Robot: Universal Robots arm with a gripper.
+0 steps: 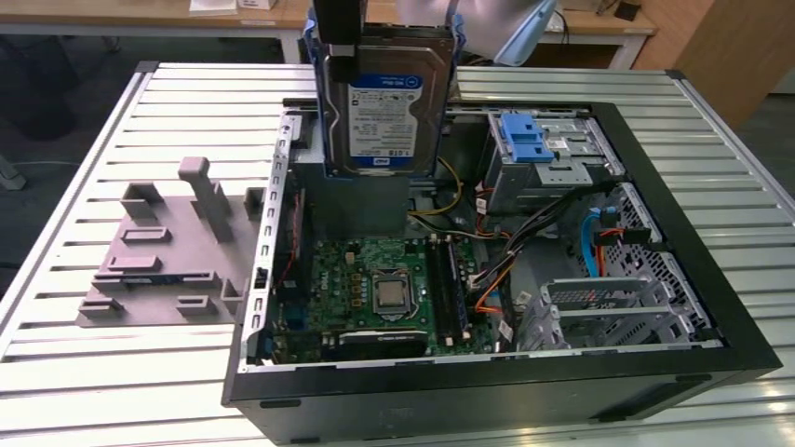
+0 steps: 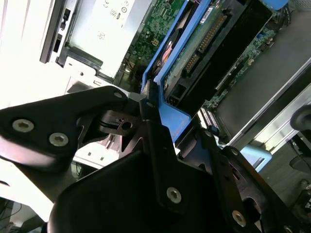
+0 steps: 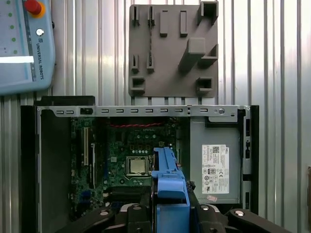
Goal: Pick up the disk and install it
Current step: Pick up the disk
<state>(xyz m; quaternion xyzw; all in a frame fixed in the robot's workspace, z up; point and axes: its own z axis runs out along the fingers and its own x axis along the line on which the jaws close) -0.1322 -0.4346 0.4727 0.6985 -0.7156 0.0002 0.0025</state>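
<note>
disk [image 1: 387, 102] — flat silver-grey hard drive with blue-and-white label in blue plastic bracket — held upright over open black computer case [image 1: 497, 396], above green motherboard [image 1: 360, 279]. clenched at bracket edge by black gripper [image 3: 169, 199], probably to leave drive body unobstructed.

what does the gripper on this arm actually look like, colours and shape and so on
The gripper is matte black. It is built from flat, angular link plates hinged together, which narrow into slim, bar-like fingers. Round silver screw heads mark the plates and pivots. In the first wrist view the same black links spread out to either side, each with a silver screw.
</note>
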